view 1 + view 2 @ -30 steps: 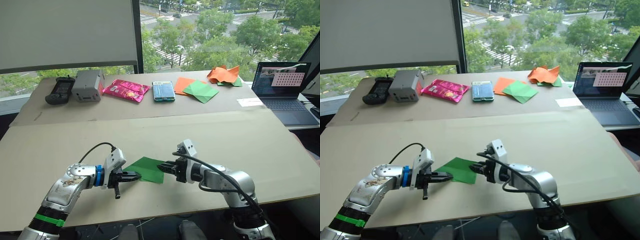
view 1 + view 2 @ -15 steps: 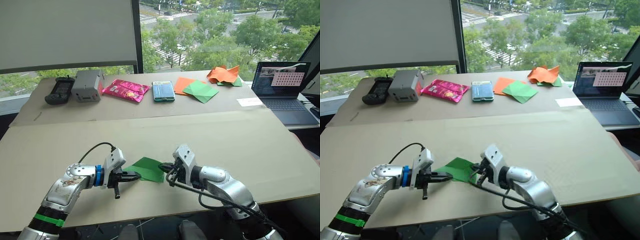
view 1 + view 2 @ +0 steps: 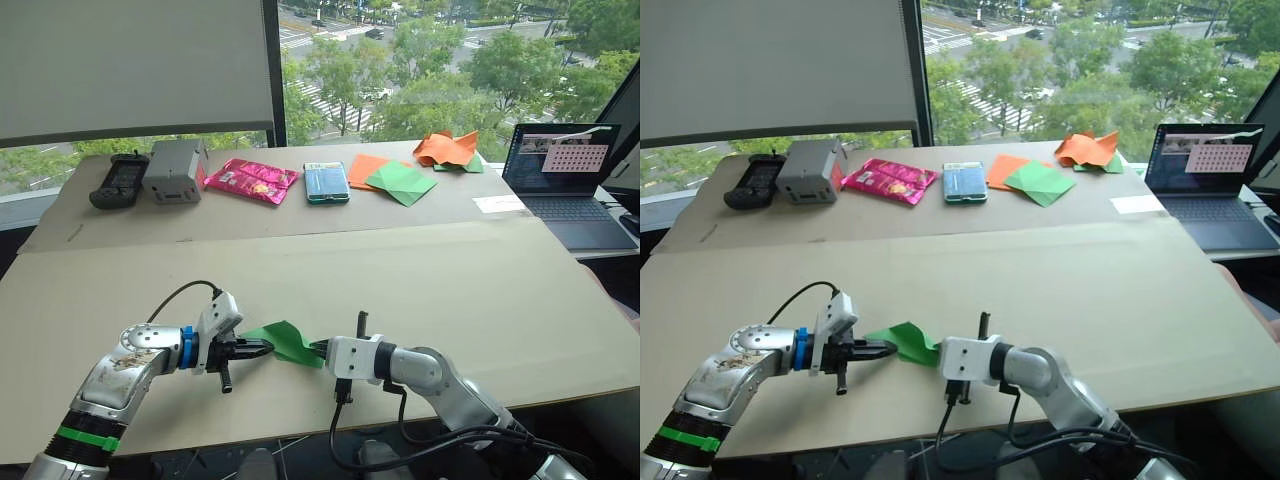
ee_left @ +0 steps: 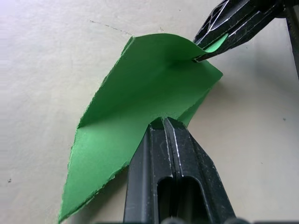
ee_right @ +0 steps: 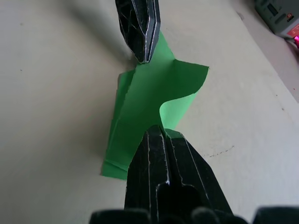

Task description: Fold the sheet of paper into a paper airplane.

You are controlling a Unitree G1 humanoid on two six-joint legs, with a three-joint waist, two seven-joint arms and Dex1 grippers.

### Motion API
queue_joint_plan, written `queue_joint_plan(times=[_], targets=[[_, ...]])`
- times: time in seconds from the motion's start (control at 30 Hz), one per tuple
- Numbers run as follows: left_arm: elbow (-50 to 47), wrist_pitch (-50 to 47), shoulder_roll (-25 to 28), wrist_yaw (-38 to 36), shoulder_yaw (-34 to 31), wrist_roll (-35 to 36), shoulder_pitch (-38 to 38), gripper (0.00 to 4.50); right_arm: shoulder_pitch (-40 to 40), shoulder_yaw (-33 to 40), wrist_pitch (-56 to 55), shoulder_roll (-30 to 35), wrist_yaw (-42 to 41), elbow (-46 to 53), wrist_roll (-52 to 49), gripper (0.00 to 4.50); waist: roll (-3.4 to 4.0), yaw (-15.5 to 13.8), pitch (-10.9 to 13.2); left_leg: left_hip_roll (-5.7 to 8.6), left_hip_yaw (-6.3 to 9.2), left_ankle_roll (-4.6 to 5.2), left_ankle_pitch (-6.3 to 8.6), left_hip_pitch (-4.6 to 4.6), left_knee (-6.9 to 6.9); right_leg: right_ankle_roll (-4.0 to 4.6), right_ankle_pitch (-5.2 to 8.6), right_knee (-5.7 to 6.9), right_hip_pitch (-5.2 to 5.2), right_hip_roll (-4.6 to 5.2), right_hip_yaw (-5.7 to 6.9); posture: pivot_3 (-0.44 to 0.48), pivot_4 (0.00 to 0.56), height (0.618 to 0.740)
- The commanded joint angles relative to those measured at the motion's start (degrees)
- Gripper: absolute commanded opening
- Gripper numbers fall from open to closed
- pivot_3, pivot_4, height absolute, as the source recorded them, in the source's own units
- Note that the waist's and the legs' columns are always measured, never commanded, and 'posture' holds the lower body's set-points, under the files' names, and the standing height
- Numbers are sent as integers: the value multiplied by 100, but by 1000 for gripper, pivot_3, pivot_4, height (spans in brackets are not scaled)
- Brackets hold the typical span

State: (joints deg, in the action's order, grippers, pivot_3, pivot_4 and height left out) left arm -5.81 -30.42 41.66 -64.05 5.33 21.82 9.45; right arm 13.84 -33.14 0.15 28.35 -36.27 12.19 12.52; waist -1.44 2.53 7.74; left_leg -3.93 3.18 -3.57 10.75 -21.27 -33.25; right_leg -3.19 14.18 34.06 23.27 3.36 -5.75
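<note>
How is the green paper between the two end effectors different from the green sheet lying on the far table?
The sheet of paper is pinched on opposite sides by the left end effector and the right end effector; the plain green sheet lies untouched. The held one is bent and lifted; the far one lies flat, overlapping an orange sheet. Both are bright green.

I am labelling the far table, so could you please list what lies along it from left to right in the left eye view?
Black handheld controller → grey box → pink foil snack packet → blue-green rectangular pack → flat orange sheet → crumpled orange paper → white slip → open dark laptop.
</note>
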Motion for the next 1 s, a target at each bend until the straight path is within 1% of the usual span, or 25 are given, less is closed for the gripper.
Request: queue_joint_plan(times=[0.03,0.13,0.3,0.43,0.53,0.67,0.73,0.8,1.0], targets=[[-132,-13,83,-12,-151,94,3,0,73,-58,-611,127,-109,-37,327,19,0,-4,0,0,0,0,0,0,0,0,0,0,0,0,0,0,150,725],[-134,-10,92,1,-143,96,0,0,121,-131,-795,163,-128,-272,663,19,-1,-7,0,0,-1,0,0,0,-2,0,0,-1,-2,0,0,0,150,725],[-176,-18,133,30,-177,122,-42,0,93,-173,-853,184,-272,-326,959,19,-1,-4,-1,0,-1,1,0,3,-2,0,0,1,-3,0,0,0,150,725],[-204,-80,287,-18,-337,233,11,0,28,-134,-771,136,-332,-364,1035,19,-3,-4,-2,0,-1,1,-1,8,-1,0,0,3,-6,0,0,0,150,725],[-243,-185,381,-112,-505,413,165,0,29,-107,-759,139,-350,-379,1085,19,-4,-8,-2,0,0,1,0,9,-1,0,0,3,-7,0,0,0,150,725],[-209,-455,339,-143,-713,777,584,0,-10,-85,-740,138,-379,-372,1110,19,-8,-29,-2,0,0,0,0,9,-2,0,0,2,-9,0,1,0,150,725],[-215,-498,223,-62,-649,807,686,0,-28,-85,-740,144,-403,-369,1111,19,-6,-21,-3,1,-1,0,0,9,-4,0,0,1,-11,1,1,0,150,725],[-161,-400,60,45,-431,655,683,0,-35,-80,-716,137,-431,-354,1105,19,3,-17,-8,1,-2,1,-1,10,-5,0,0,1,-14,1,0,0,150,725],[187,74,-150,84,78,119,624,0,-39,-35,-619,80,-518,-265,1087,19,0,-10,-9,0,0,21,-13,12,-5,0,-1,14,-19,-4,0,0,150,725]])
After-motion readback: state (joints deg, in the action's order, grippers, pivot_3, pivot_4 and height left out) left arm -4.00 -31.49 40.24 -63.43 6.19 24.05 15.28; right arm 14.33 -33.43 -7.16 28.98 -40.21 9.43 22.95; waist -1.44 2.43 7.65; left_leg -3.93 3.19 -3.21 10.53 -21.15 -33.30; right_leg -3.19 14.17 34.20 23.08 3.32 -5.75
